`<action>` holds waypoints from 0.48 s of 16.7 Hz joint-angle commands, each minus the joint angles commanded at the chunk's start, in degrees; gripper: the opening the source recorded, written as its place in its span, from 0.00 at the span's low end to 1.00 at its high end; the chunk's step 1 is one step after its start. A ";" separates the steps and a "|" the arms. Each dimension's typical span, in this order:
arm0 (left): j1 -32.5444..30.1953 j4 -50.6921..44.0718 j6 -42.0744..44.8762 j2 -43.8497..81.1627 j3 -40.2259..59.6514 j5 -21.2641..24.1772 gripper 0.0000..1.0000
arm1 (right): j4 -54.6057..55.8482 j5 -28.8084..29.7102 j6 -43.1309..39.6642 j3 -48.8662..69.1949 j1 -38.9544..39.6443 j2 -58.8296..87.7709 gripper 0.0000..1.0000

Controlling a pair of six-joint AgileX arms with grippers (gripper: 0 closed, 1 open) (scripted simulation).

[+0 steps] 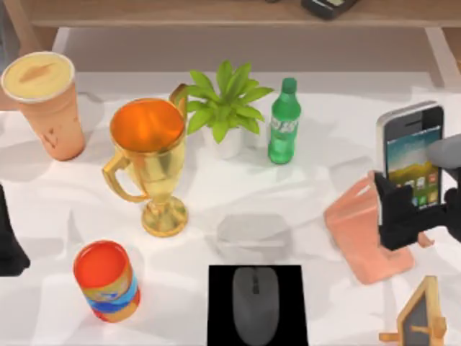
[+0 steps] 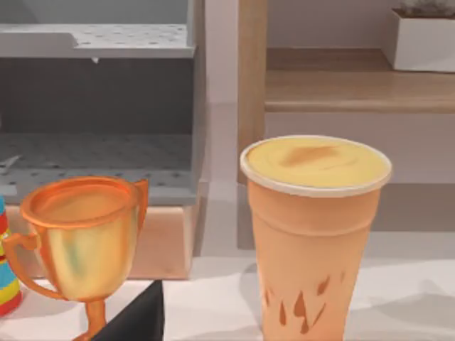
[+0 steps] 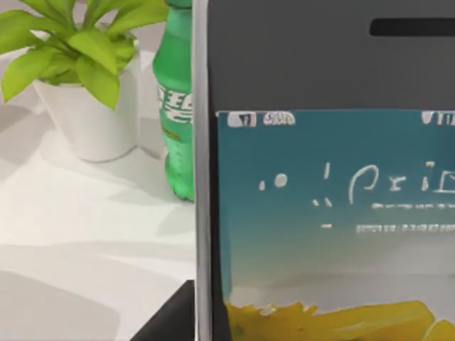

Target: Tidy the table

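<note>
The right pincer (image 1: 412,209) is seen from above as a matte black, blocky body with squared finger pieces, joined to a rounded grey wrist section (image 1: 448,153). A black, angular piece of the left arm (image 1: 10,241) is seen at the picture's edge. A dark wedge-shaped finger (image 2: 136,320) is seen from the left wrist.

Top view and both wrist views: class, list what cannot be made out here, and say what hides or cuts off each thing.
1. Phone: lower part hidden by the right gripper, top view.
2. Pink stand: partly behind that gripper.
3. Left gripper: cut off by the top view's left edge.
4. Small wooden board: cut off at the bottom edge.
</note>
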 joint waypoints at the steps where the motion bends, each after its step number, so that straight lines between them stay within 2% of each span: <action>1: 0.00 0.00 0.00 0.00 0.00 0.00 1.00 | 0.00 0.00 0.00 0.00 0.00 0.00 0.30; 8: 0.00 0.00 0.00 0.00 0.00 0.00 1.00 | 0.00 0.00 0.00 0.00 0.00 0.00 0.83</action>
